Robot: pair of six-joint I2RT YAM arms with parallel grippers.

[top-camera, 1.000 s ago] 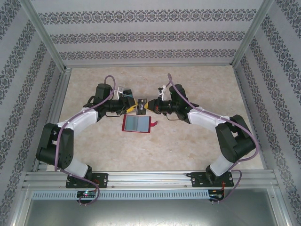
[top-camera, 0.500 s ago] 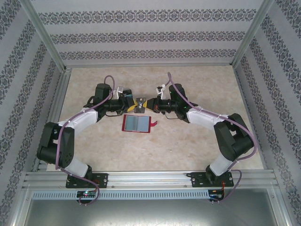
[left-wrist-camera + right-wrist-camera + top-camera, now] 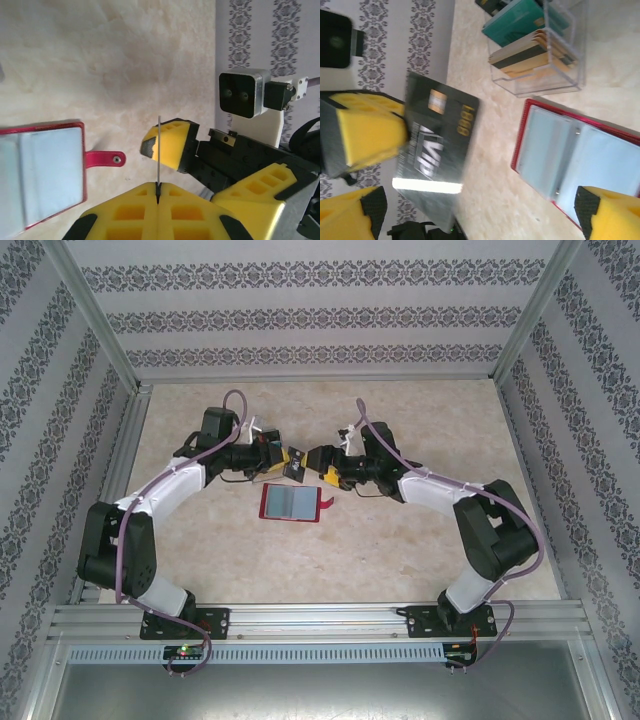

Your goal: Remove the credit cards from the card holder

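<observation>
1. Top external: right tool point(image 3: 325, 464) has sprung wide since a second ago, off the dark card point(image 3: 437, 145); left tool point(image 3: 158, 190) has clamped onto it.
2. Card is edge-on in left wrist, blurred in right wrist.
3. Card holder point(image 3: 291, 502) lies open on the bench point(image 3: 400, 560), just base-side of both tools, a clear box of cards by its far edge, bare bench on its other sides.

Silver "VIP" and gold digits, seemingly "1888", on the dark card point(image 3: 437, 145)
</observation>
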